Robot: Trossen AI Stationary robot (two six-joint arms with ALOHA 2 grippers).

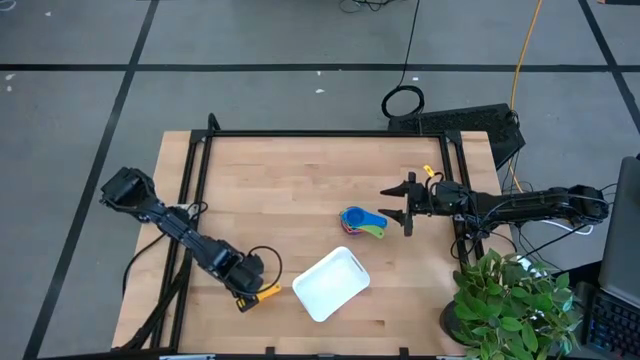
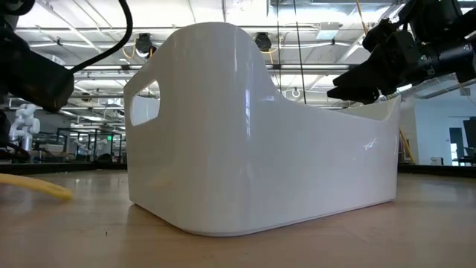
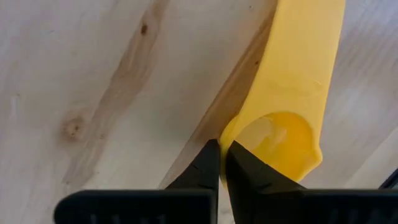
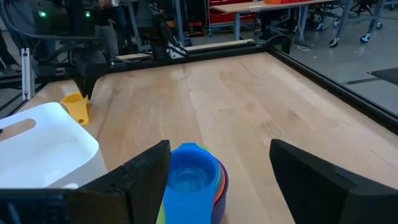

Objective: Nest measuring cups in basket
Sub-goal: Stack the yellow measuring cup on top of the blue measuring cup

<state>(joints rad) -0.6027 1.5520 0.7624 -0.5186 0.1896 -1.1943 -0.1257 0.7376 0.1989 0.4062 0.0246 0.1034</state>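
The yellow measuring cup point(image 1: 266, 293) lies near the table's near-left edge, left of the white basket point(image 1: 330, 285), with my left gripper point(image 1: 247, 292) shut on it. The remaining cups sit nested in one stack point(image 1: 361, 222), blue on top, bottom on the wood by the basket's far-right corner. My right gripper point(image 1: 398, 208) hovers open just right of that stack; in its wrist view the stack point(image 4: 193, 177) lies between and ahead of the fingers, untouched. The basket point(image 2: 260, 149) stands on the table and holds nothing. My left gripper point(image 3: 221, 163) pinches the yellow cup by the bowl's rim point(image 3: 231, 132), at the side away from the handle point(image 3: 298, 68). One finger point(image 3: 255, 177) is over the bowl's hollow, the other outside. The fingers come from above, pointing down. The cup point(image 4: 76, 107) rests on the wood.
A potted plant point(image 1: 510, 305) stands at the table's near-right corner beside the right arm. Black frame rails point(image 1: 330, 133) run along the table's edges. Open wood point(image 1: 290, 190) stretches across the far and middle part of the table.
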